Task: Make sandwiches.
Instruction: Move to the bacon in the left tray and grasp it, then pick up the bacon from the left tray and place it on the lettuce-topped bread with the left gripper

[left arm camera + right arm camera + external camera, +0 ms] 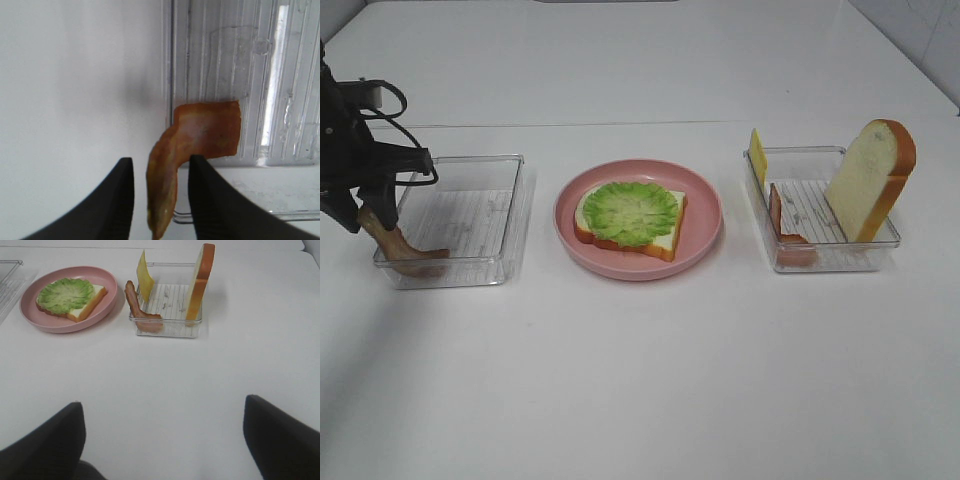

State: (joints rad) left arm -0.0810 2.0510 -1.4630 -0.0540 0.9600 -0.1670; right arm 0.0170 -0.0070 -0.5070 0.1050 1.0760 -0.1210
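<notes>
A reddish-brown bacon strip stands bent in the left clear tray. Its upper end rises between the fingers of my left gripper. One finger touches the strip and a small gap shows at the other. On the pink plate lies a bread slice covered with green lettuce. My right gripper hovers open over bare table, well in front of the right clear tray, with nothing between its fingers.
The right clear tray holds an upright bread slice, a yellow cheese slice and another bacon strip leaning on its wall. White table lies in front of the plate and trays.
</notes>
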